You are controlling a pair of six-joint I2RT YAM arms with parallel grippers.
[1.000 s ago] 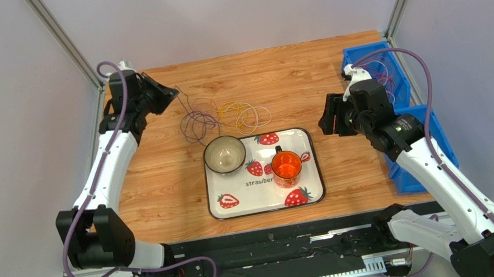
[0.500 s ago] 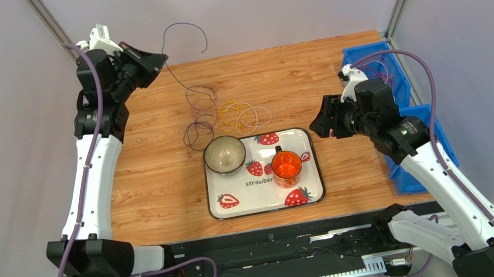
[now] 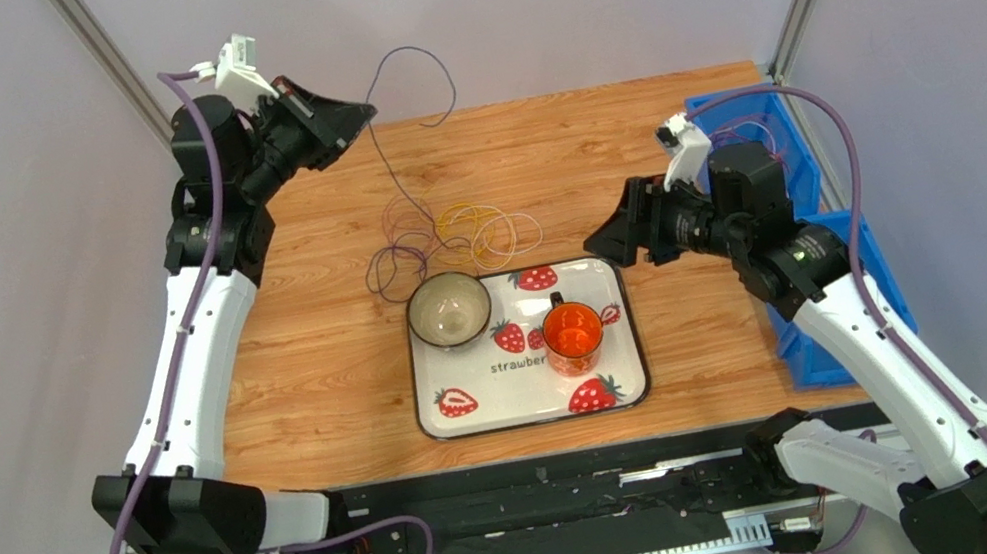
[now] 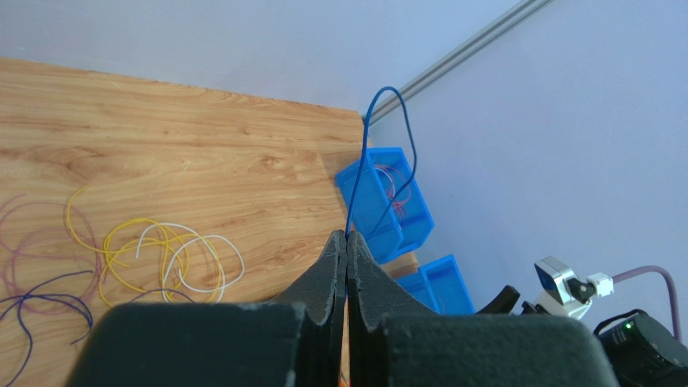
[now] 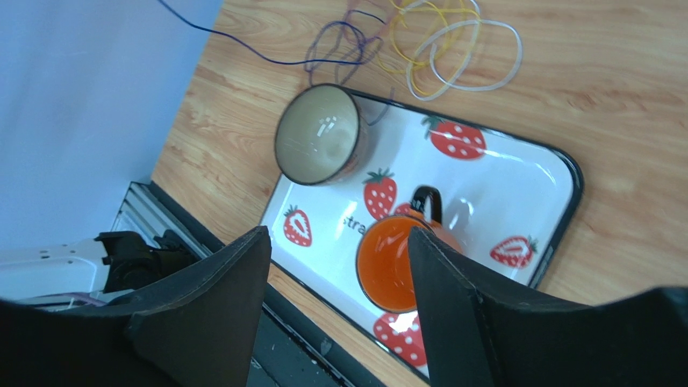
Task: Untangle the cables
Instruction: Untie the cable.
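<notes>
A strawberry-printed tray (image 3: 507,404) sits at the near middle of the tabletop (image 3: 315,354), carrying a beige bowl (image 3: 448,310) at its far left corner and an orange cup (image 3: 572,332) just right of centre. Blue bins (image 3: 708,114) line the right edge, with thin loops inside the far one. The cables (image 3: 454,235) lie flat just beyond the tray's far rim. Their tangle is longer left to right, with purple loops on the left close to the bowl and yellow and pale loops on the right. The left end effector (image 3: 367,114) is high over the far left corner, pinched tight on one purple cable (image 4: 391,88). That cable climbs steeply from the tangle to the fingertips, and its free end arcs onward to the right in an open loop. The right end effector (image 3: 601,246) hovers beside the tray's right end with its jaws spread wide, holding nothing and pointing left towards cup and bowl.
</notes>
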